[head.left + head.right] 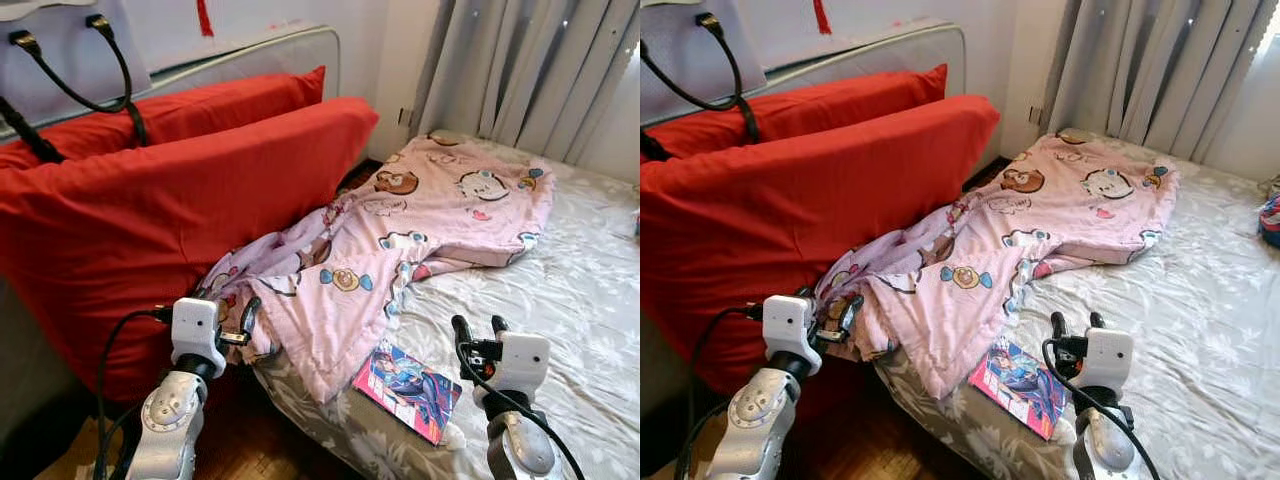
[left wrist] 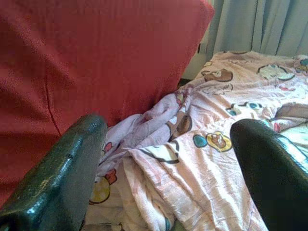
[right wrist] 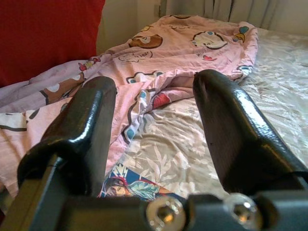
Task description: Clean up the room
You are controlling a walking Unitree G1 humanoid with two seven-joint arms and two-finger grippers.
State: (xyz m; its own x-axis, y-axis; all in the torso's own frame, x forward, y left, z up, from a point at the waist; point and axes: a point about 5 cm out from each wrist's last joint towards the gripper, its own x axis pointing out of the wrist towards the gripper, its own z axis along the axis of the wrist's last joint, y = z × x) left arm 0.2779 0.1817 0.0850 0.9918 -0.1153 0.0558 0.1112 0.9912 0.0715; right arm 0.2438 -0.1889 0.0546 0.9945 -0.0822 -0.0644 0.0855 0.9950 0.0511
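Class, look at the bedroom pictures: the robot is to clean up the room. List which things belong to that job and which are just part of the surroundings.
Belong to the job:
- pink cartoon blanket, rumpled across the bed
- comic book at the bed's edge
- left gripper, open at the blanket
- right gripper, open by the book

Just surroundings:
- red cushions
- curtains
- bag

Grey curtains (image 1: 540,70) hang behind the bed's far side. A padded headboard (image 1: 260,55) stands against the wall. Dark wooden floor (image 1: 255,440) shows beside the bed. A red tassel (image 1: 204,16) hangs above.
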